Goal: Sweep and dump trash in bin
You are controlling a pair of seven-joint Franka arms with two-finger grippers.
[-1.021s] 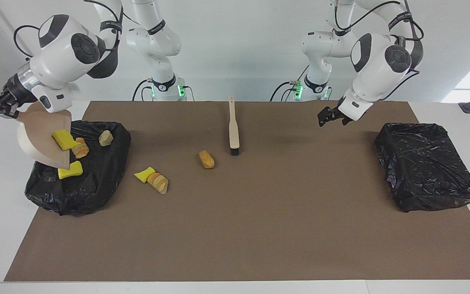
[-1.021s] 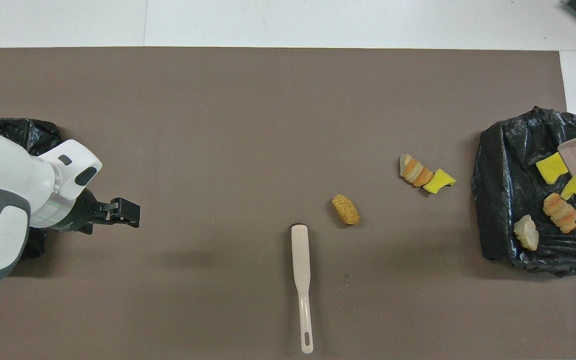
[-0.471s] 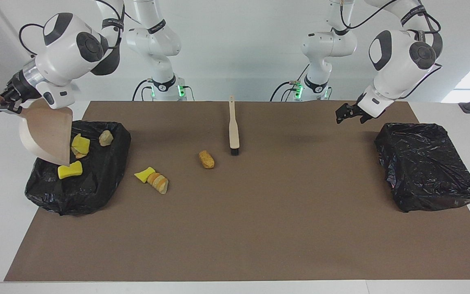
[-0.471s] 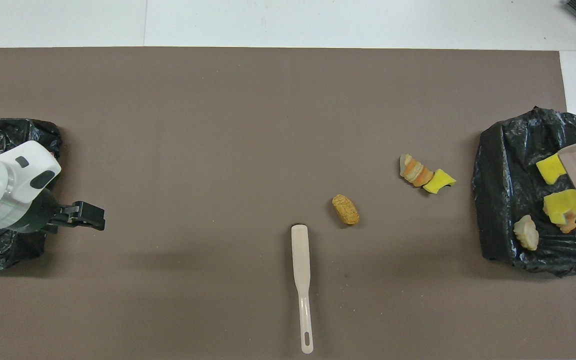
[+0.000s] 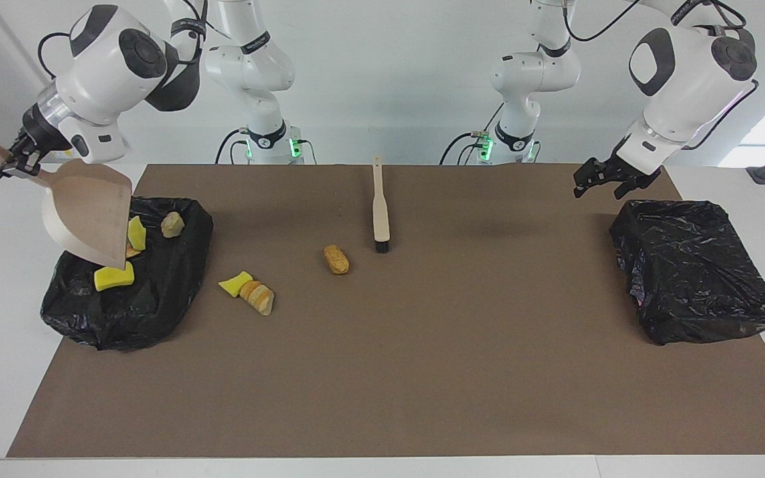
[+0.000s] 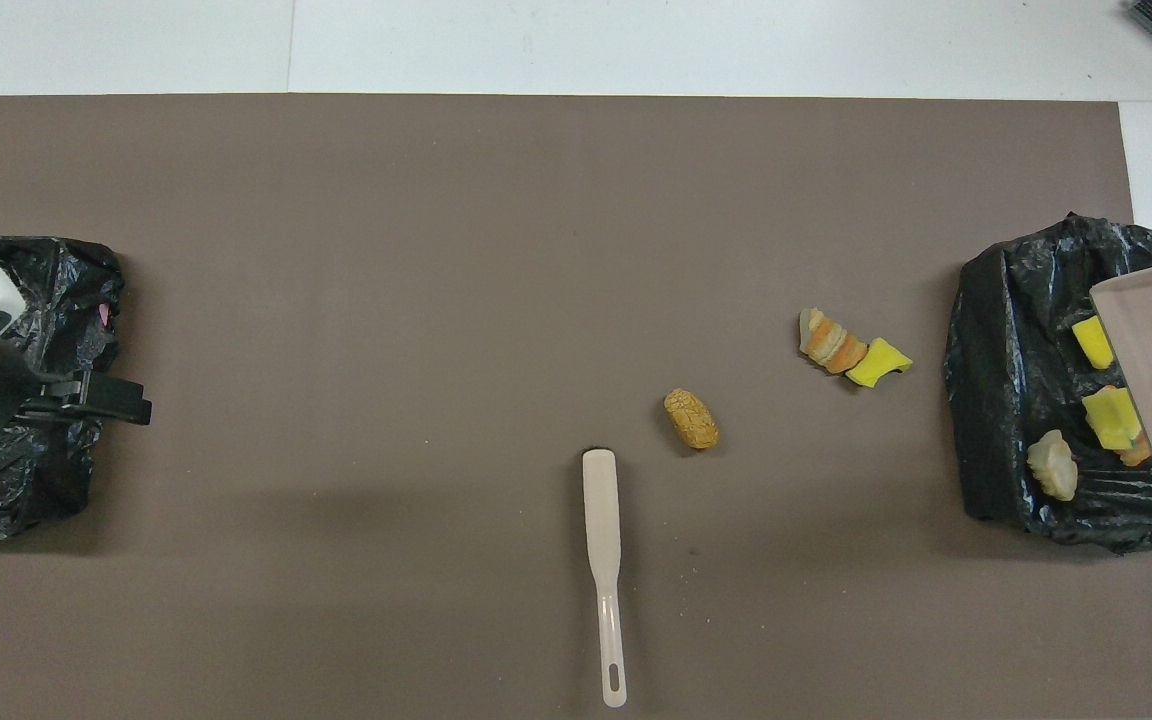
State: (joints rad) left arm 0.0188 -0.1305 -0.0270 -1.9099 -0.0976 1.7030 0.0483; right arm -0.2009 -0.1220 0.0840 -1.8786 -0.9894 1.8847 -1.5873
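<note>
My right gripper [image 5: 5,163] is shut on the handle of the beige dustpan [image 5: 87,212], which hangs tilted mouth-down over the black-bagged bin [image 5: 157,292] at the right arm's end. In that bin lie trash pieces: two yellow sponges [image 5: 115,276] [image 5: 136,233] and a pale roll [image 5: 171,224]. On the mat beside the bin are a yellow sponge [image 6: 878,362] touching a croissant [image 6: 826,340], and a bread roll [image 6: 691,418] toward the middle. My left gripper [image 5: 600,188] hangs open with nothing in it, over the mat by the other bin.
A long-handled brush [image 5: 380,212] lies on the brown mat, next to the bread roll and nearer to the robots. A second black-bagged bin [image 5: 694,272] stands at the left arm's end of the table.
The dustpan rose and swung over the bin; the sponge on it dropped in. My left arm rose and drew back toward its own end's bin.
</note>
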